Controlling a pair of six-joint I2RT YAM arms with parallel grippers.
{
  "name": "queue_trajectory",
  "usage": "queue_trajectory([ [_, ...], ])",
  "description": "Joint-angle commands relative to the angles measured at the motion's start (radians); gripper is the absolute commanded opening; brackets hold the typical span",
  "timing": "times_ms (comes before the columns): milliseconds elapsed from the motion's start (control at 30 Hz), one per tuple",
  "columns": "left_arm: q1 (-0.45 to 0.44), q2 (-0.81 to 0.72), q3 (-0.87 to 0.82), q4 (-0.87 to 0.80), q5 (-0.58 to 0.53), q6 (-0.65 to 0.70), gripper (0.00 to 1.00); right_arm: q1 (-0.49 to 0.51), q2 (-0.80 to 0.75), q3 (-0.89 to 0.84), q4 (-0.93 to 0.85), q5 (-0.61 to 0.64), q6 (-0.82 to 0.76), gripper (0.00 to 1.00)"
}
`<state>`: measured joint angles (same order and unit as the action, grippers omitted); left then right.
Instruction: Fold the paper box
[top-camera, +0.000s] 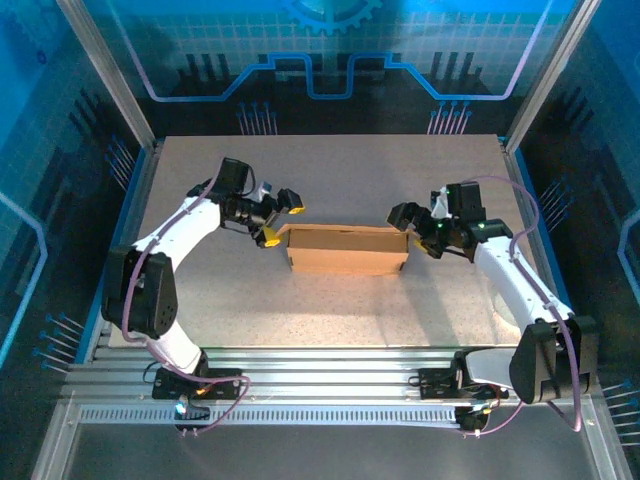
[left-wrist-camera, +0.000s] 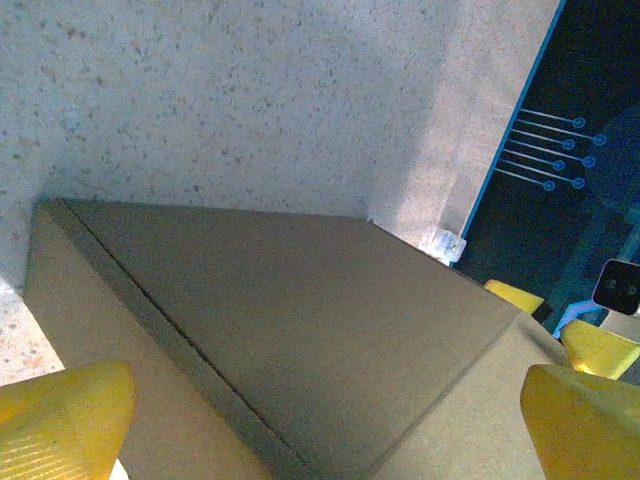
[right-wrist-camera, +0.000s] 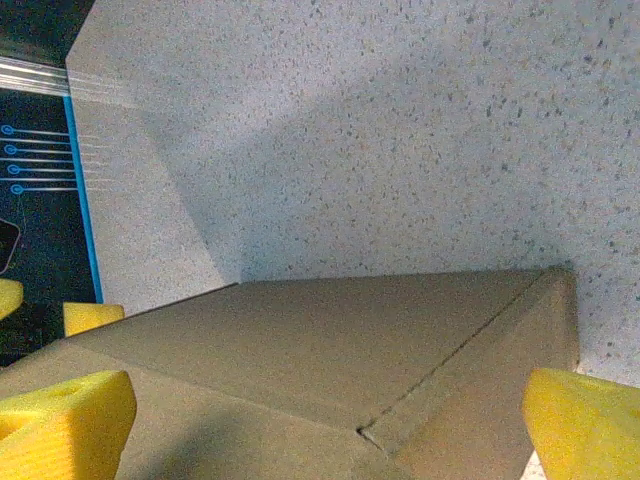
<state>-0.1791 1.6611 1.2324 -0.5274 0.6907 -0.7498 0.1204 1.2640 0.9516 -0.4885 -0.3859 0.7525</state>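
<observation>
The paper box (top-camera: 347, 250) lies open in the middle of the table, a flat brown carton with its long side running left to right. My left gripper (top-camera: 280, 220) stands open at the box's left end, one yellow finger behind the corner and one in front. My right gripper (top-camera: 415, 232) stands open at the right end in the same way. In the left wrist view the box (left-wrist-camera: 300, 300) stretches away between the yellow fingertips (left-wrist-camera: 60, 420). The right wrist view has the box (right-wrist-camera: 330, 340) between its fingertips (right-wrist-camera: 585, 425), a seam running along the cardboard.
The speckled grey table (top-camera: 330, 170) has a blue rim (top-camera: 128, 210) on both sides and clear walls beyond. Aluminium rails (top-camera: 330, 375) cross the near edge between the arm bases. Open tabletop lies behind and in front of the box.
</observation>
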Motion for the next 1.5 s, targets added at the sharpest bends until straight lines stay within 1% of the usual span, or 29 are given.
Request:
queue_trajectory([
  [0,0.015,0.011,0.048,-0.043,0.000,0.034,0.99,-0.041,-0.022,0.038,0.016,0.014,-0.088,1.00],
  [67,0.018,0.004,0.059,-0.050,-0.011,0.055,0.99,-0.051,-0.030,0.047,0.009,0.003,-0.126,1.00],
  [167,0.029,-0.031,0.071,-0.073,-0.041,0.114,0.99,-0.060,-0.062,0.069,-0.031,0.025,-0.201,1.00],
  [267,0.039,-0.085,0.076,-0.124,-0.100,0.204,0.99,-0.062,-0.115,0.076,-0.068,0.046,-0.277,1.00],
  [333,0.046,-0.121,0.076,-0.174,-0.149,0.278,0.99,-0.064,-0.149,0.073,-0.091,0.039,-0.326,1.00],
  [400,0.049,-0.155,0.064,-0.201,-0.165,0.340,0.99,-0.063,-0.175,0.069,-0.113,0.026,-0.364,0.99],
  [467,0.050,-0.185,0.054,-0.221,-0.174,0.387,0.99,-0.062,-0.195,0.067,-0.141,0.022,-0.398,0.96],
  [500,0.050,-0.200,0.047,-0.227,-0.175,0.410,0.97,-0.063,-0.205,0.066,-0.156,0.029,-0.417,0.93],
  [633,0.050,-0.250,0.029,-0.251,-0.163,0.503,0.87,-0.062,-0.221,0.073,-0.199,0.047,-0.479,0.75],
  [700,0.049,-0.256,0.030,-0.268,-0.140,0.544,0.83,-0.058,-0.210,0.078,-0.209,0.032,-0.503,0.70],
  [767,0.042,-0.247,0.045,-0.298,-0.120,0.590,0.78,-0.043,-0.191,0.091,-0.221,0.048,-0.523,0.66],
  [867,0.017,-0.220,0.089,-0.358,-0.142,0.647,0.72,-0.014,-0.165,0.108,-0.227,0.107,-0.537,0.63],
  [967,-0.016,-0.193,0.132,-0.404,-0.184,0.692,0.71,0.000,-0.148,0.118,-0.223,0.136,-0.552,0.61],
  [1067,-0.041,-0.175,0.157,-0.424,-0.218,0.719,0.65,0.011,-0.131,0.121,-0.222,0.147,-0.563,0.59],
  [1133,-0.050,-0.162,0.167,-0.433,-0.235,0.734,0.65,0.023,-0.121,0.121,-0.223,0.160,-0.571,0.58],
  [1233,-0.061,-0.148,0.177,-0.439,-0.253,0.748,0.61,0.030,-0.112,0.121,-0.219,0.163,-0.576,0.57],
  [1467,-0.092,-0.120,0.204,-0.448,-0.282,0.756,0.54,0.048,-0.101,0.117,-0.209,0.158,-0.572,0.52],
])
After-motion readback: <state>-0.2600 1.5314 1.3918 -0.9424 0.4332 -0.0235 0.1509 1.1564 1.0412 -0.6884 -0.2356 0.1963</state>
